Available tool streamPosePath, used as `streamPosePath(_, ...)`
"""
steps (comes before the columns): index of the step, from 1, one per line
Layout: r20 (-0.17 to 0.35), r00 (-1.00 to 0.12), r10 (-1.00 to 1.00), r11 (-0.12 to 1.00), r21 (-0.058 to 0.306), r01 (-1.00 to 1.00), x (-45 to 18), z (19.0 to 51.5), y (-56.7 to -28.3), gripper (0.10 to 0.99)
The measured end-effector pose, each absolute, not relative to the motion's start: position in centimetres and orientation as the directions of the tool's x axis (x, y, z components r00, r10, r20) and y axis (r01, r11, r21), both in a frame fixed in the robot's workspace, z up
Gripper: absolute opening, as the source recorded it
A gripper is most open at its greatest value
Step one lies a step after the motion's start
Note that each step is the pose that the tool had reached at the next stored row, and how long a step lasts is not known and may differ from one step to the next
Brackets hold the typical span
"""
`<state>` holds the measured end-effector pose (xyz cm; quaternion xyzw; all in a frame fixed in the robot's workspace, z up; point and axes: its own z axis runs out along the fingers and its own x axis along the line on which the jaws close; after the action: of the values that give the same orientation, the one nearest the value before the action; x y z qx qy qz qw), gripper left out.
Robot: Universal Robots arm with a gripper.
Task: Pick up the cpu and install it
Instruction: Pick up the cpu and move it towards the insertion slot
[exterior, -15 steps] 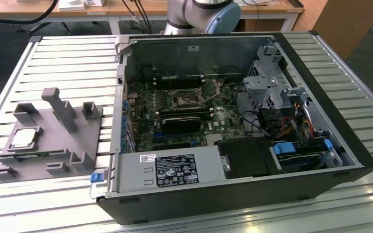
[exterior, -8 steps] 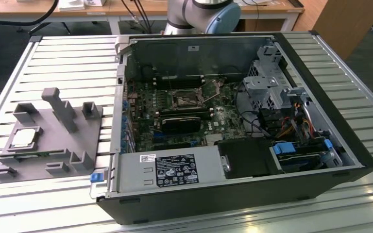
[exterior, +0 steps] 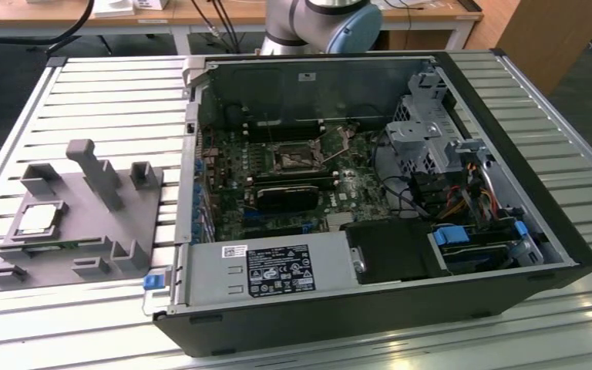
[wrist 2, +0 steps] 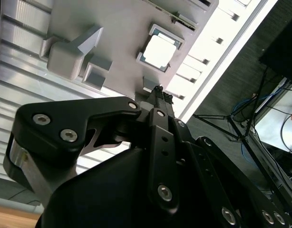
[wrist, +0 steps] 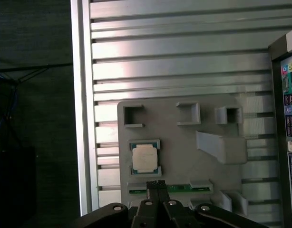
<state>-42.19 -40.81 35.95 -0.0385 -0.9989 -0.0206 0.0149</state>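
The cpu (exterior: 37, 220) lies flat in a square recess of the grey tray (exterior: 95, 231), silvery top up with its pale border showing all round. The tray rests on the slatted metal desk (exterior: 101, 100), towards the exterior view's left and just beside the open computer case (exterior: 378, 308). Inside the case, the motherboard socket (exterior: 296, 158) with its metal frame is well apart from the chip. The arm's (exterior: 322, 23) pale blue and grey joint stands behind the case, at the far edge of the desk. In both wrist views the tool (wrist: 156, 183) hangs above the tray's edge, near the cpu (wrist: 145, 158) but not touching it. Its dark fingertips point towards a slot in the tray (wrist: 184, 137) that holds a green strip (wrist: 181, 188). As far as the angle allows, the tool's fingers look pressed together with nothing between them. The second wrist view shows the tool (wrist 2: 161, 93) from the side, its black linkage in the foreground and the cpu (wrist 2: 158, 51) beyond its tip, seated in the tray (wrist 2: 122, 33) beside upright grey blocks (wrist 2: 70, 54).
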Motion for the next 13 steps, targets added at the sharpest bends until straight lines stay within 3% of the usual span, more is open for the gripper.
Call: streamPosePath(13,0.031,-0.997,0.076,0.996,0.04,0.077,-42.19,35.35,-40.82,0.106)
